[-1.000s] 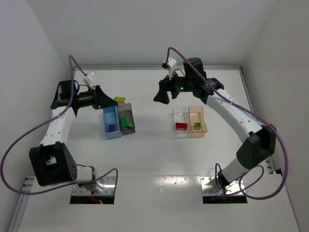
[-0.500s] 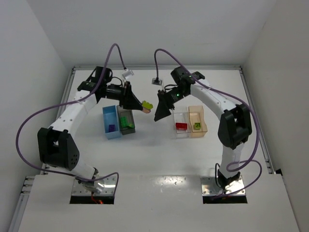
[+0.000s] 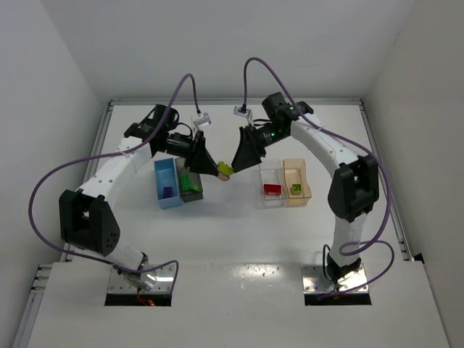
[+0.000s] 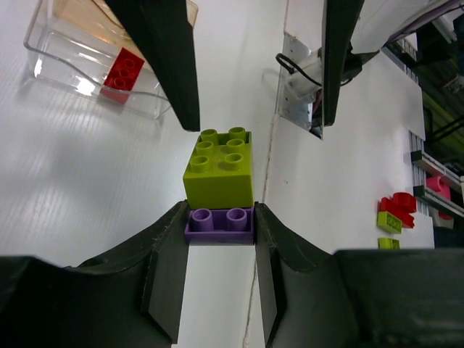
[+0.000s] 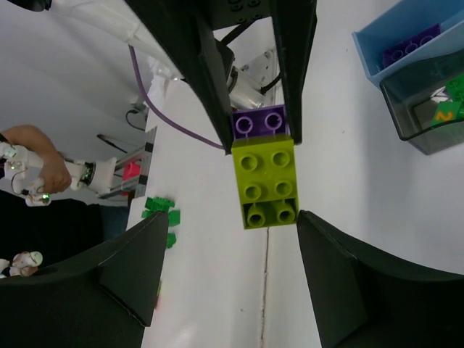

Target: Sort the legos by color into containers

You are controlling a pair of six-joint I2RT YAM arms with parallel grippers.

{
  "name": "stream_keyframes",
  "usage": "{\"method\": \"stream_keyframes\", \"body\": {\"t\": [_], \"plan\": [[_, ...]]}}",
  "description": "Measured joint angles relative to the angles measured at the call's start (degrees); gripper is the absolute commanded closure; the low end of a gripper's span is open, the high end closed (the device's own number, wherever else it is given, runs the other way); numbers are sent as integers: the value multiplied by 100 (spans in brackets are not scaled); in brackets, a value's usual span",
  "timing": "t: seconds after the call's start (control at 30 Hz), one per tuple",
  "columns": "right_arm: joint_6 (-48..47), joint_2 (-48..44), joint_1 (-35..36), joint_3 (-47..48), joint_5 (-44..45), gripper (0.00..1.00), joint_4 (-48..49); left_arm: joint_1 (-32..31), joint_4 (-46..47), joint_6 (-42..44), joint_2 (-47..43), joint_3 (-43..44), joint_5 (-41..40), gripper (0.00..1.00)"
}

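Bricks hang above the bench's point(image 3: 232, 239) middle: the left end effector point(image 4: 221, 217) is clamped on a tiny purple plastic brick point(image 4: 220, 223) with a yellow-green plastic brick point(image 4: 219, 170) stuck to it. The right end effector point(image 5: 233, 216) stands apart, flanking the yellow-green one.

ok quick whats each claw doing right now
left claw: shut on the purple brick, which has a yellow-green brick stuck on it.
right claw: open, straddling the yellow-green brick's end, not touching it.
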Motion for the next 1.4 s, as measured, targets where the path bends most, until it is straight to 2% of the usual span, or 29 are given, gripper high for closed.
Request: {"method": "stream_keyframes", "body": {"t": [0.4, 0.67, 0.93, 1.2, 1.27, 1.37, 1.4], "plan": [[70, 44, 22, -125, 302, 28, 345, -133, -160, 79, 42, 0, 76, 96], [573, 44, 103, -352, 417, 30, 968, -133, -170, 76, 42, 0, 234, 96], [968, 44, 219, -352, 247, 53, 1314, -133, -173, 79, 87, 0, 216, 97], [986, 44, 330, -354, 105, 54, 1307, -133, -195, 79, 225, 11, 299, 97], [905, 52, 330, -354, 105, 62, 1226, -133, -221, 76, 254, 11, 343, 97], [752, 96, 323, -352, 74, 64, 1095, -142, -264, 79, 278, 13, 391, 97], [684, 120, 323, -348, 48, 67, 1036, -144, -286, 79, 289, 13, 393, 97]]}}
